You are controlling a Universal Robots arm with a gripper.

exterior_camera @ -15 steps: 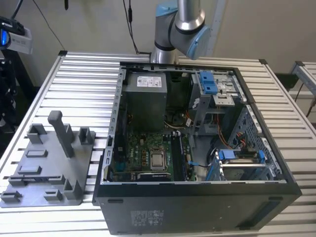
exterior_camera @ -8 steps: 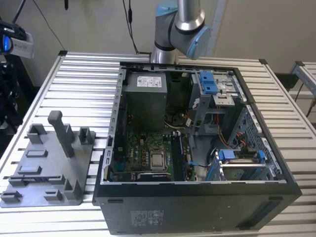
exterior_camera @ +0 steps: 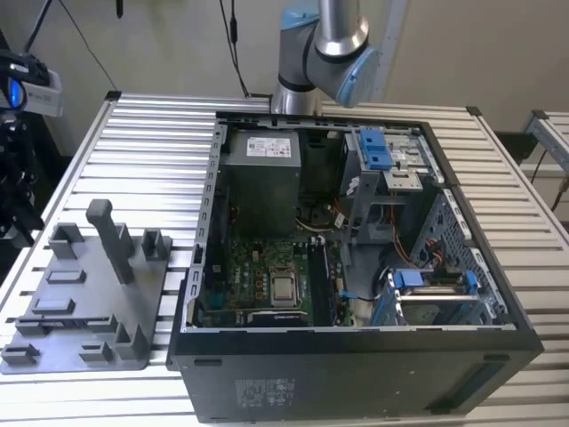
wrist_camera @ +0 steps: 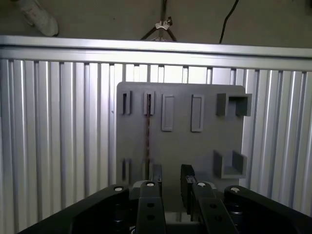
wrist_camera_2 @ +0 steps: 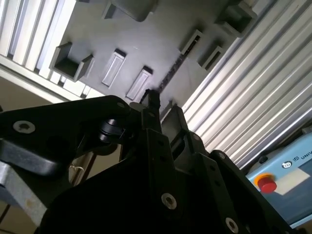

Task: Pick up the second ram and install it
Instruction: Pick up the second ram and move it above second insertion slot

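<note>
Slatted aluminium table (exterior_camera: 151, 151) carries everything. Open PC case (exterior_camera: 356, 365) lies on its side towards the exterior view's right, with the green motherboard (exterior_camera: 258, 267) and grey power supply (exterior_camera: 262, 182) exposed inside. The arm (exterior_camera: 329, 44) rises behind the case.

Grey fixture tray (exterior_camera: 53, 320) sits on the table at the exterior view's left, apart from the case. It has rectangular slots and raised blocks, seen in both wrist views (wrist_camera: 204, 146) (wrist_camera_2: 161, 39).

Gripper (wrist_camera: 171, 179) (wrist_camera_2: 163, 113) hangs over the tray. Claw is released: the two dark fingers (wrist_camera: 187, 176) are spread, with bare tray showing in the gap and nothing held.

Second ram (wrist_camera: 147, 131) (wrist_camera_2: 170, 73) is in the tray, standing on edge in a narrow slot pair and showing as a thin dark speckled line. In the first wrist view it lines up with one finger rather than the gap. Can't tell whether they touch
</note>
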